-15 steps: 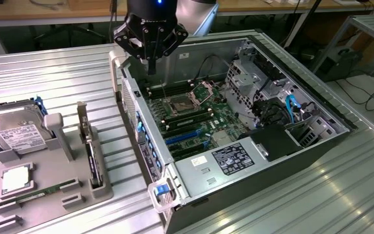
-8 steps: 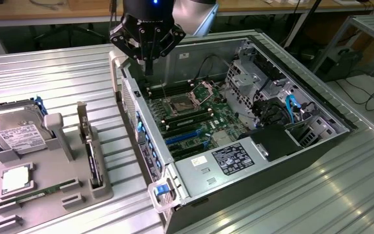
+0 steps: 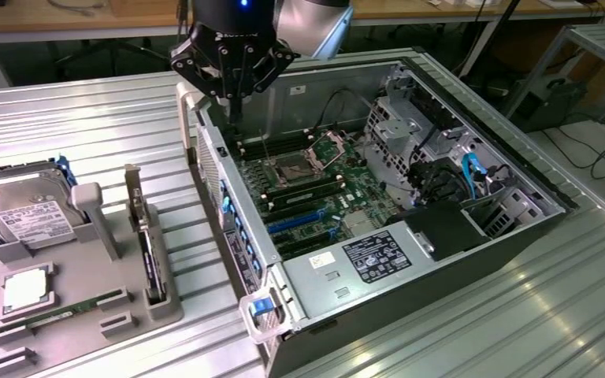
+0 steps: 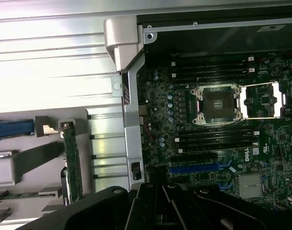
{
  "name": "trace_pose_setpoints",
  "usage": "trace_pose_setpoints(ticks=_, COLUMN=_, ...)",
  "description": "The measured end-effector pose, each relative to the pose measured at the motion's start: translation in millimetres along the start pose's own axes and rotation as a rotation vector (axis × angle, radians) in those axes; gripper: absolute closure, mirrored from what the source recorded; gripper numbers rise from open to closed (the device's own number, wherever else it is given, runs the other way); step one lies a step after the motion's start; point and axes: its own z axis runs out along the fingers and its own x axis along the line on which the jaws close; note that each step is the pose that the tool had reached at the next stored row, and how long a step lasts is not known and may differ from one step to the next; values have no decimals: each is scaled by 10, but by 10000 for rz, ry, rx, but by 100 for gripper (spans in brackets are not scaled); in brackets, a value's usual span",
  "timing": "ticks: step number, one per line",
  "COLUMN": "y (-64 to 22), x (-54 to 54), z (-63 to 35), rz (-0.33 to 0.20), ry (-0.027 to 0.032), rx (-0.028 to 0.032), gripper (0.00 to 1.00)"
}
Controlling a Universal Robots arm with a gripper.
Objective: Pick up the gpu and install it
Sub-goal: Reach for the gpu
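Note:
The gpu [image 3: 147, 252] stands on edge in a slot of the grey holder [image 3: 92, 272] at the exterior view's left. It is a thin dark card with a pale bracket strip at its far end. In the wrist view the gpu [image 4: 72, 163] shows as a narrow green edge beside the case wall. My gripper [image 3: 235, 116] hangs above the far left corner of the open computer case [image 3: 513, 228]. It is shut with nothing between its fingers and is well apart from the gpu. Below it lies the motherboard [image 4: 208, 139] with blue slots [image 3: 297, 220].
On the holder also sit a silver labelled hard drive [image 3: 24, 209], a narrow green memory stick [image 3: 66, 313] and a pale square chip [image 3: 26, 287]. The case holds an open processor socket [image 3: 287, 169], a power supply [image 3: 371, 260] and cables [image 3: 471, 177]. Ribbed metal tabletop [image 3: 92, 118] surrounds everything.

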Motion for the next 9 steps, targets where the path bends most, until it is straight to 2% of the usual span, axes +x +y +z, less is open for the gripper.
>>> trace_pose_setpoints(ticks=9, y=-6, x=46, z=-1, rz=0, ry=-1, rx=-1, gripper=89)
